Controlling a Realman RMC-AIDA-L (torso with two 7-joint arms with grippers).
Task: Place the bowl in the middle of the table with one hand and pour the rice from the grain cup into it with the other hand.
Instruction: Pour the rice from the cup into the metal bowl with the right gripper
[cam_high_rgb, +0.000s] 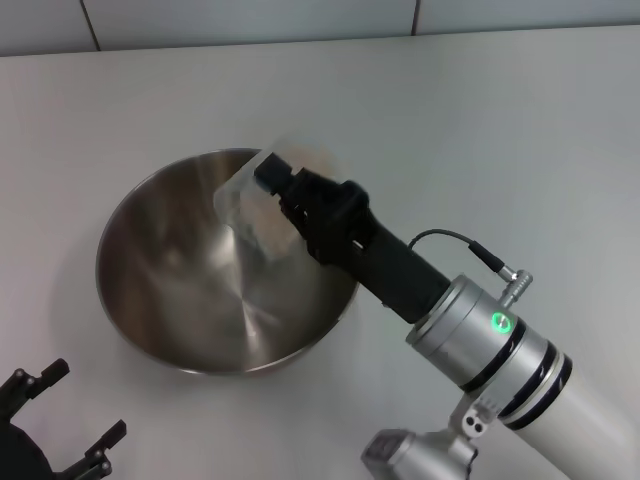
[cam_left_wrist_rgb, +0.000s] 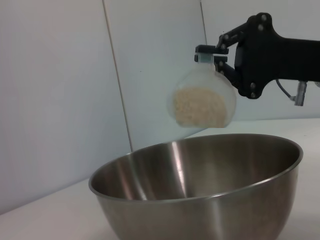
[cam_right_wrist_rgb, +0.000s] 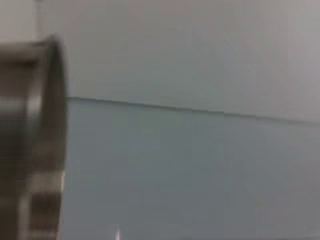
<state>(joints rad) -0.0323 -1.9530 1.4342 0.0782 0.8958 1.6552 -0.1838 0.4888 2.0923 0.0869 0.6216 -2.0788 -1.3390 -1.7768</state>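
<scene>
The steel bowl (cam_high_rgb: 200, 270) stands on the white table (cam_high_rgb: 480, 120) left of middle; it also shows in the left wrist view (cam_left_wrist_rgb: 200, 185). My right gripper (cam_high_rgb: 275, 185) is shut on the clear grain cup (cam_high_rgb: 255, 195) and holds it tilted above the bowl's far right side. In the left wrist view the grain cup (cam_left_wrist_rgb: 202, 100) lies on its side above the bowl, with the rice (cam_left_wrist_rgb: 200, 106) heaped in its lower part. I see no rice in the bowl. My left gripper (cam_high_rgb: 65, 410) is open and empty at the near left, apart from the bowl.
A tiled wall (cam_high_rgb: 250, 20) runs along the table's far edge. The right arm (cam_high_rgb: 480, 340) reaches across the near right of the table. The right wrist view shows only a blurred bowl rim (cam_right_wrist_rgb: 47, 125) and wall.
</scene>
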